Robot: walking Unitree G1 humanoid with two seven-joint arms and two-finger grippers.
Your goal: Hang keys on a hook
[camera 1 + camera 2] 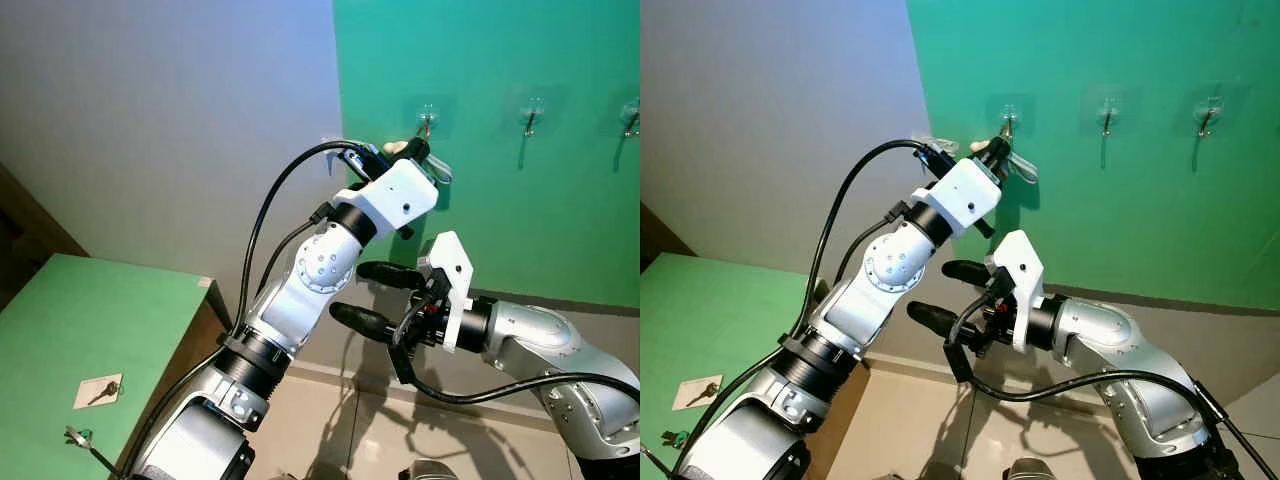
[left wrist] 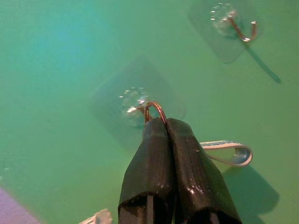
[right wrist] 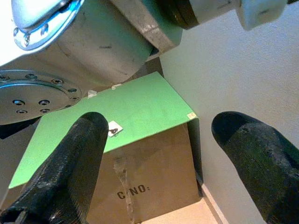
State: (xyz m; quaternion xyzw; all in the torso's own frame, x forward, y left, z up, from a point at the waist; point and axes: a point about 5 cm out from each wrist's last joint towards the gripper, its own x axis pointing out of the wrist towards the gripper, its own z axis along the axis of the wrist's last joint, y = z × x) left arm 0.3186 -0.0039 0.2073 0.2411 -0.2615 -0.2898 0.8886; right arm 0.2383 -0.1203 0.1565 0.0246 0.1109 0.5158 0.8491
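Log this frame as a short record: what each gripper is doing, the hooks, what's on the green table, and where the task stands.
left gripper: raised to the green wall, fingers shut, tips at the leftmost hook
held item: a pale strap loop sticks out beside the fingers; keys themselves cannot be made out
right gripper: open, holding nothing, below the left arm
other hooks: two more on the wall, middle hook and right hook, both bare
green table: a key on a white card
task stage: at the hook, not yet released
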